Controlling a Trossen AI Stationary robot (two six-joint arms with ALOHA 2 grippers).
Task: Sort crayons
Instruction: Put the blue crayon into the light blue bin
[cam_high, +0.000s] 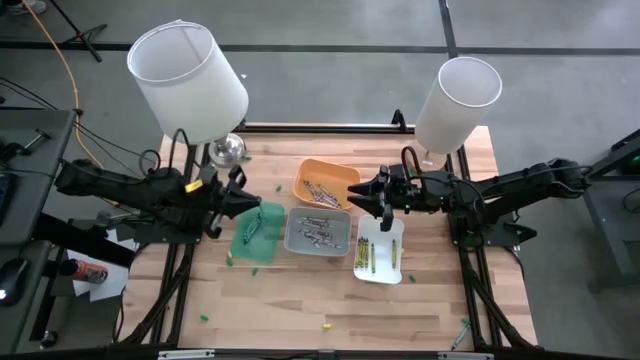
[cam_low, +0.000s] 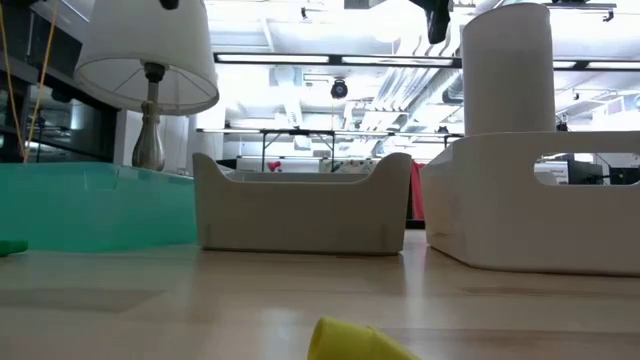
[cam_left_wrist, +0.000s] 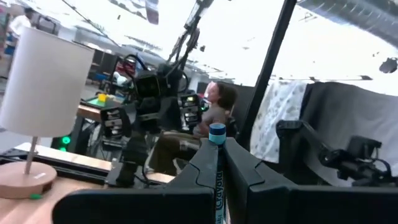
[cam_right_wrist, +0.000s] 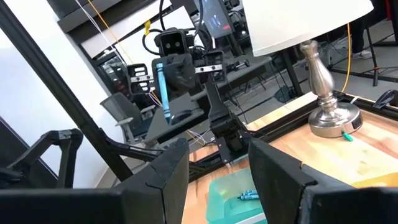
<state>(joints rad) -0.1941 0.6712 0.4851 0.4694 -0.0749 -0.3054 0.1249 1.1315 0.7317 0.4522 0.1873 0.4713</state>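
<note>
My left gripper (cam_high: 243, 200) hangs above the table just left of the green tray (cam_high: 257, 233), shut on a blue-green crayon (cam_left_wrist: 217, 174). My right gripper (cam_high: 366, 195) hovers open between the orange tray (cam_high: 325, 178) and the white tray (cam_high: 382, 250), with nothing between its fingers (cam_right_wrist: 168, 177). Crayons lie in every tray, the grey tray (cam_high: 318, 232) included. Loose crayons lie on the table: a green one (cam_high: 228, 260), a yellow one (cam_high: 325, 325) and another green one (cam_high: 203, 317). My left gripper pinches the blue-green crayon between its two fingers (cam_left_wrist: 202, 171), on the wrapped shaft (cam_left_wrist: 219, 186). One end (cam_left_wrist: 217, 130) sticks out past the fingertips. In the right wrist view the crayon (cam_right_wrist: 161, 84) stands nearly upright in the gripper, lifted clear of the table.
Two white-shaded lamps stand at the back, one at the left (cam_high: 190, 80) with a silver base (cam_high: 228, 150), one at the right (cam_high: 455, 100). A yellow crayon (cam_low: 350, 342) lies close to the low camera. A person (cam_left_wrist: 214, 109) sits beyond the table.
</note>
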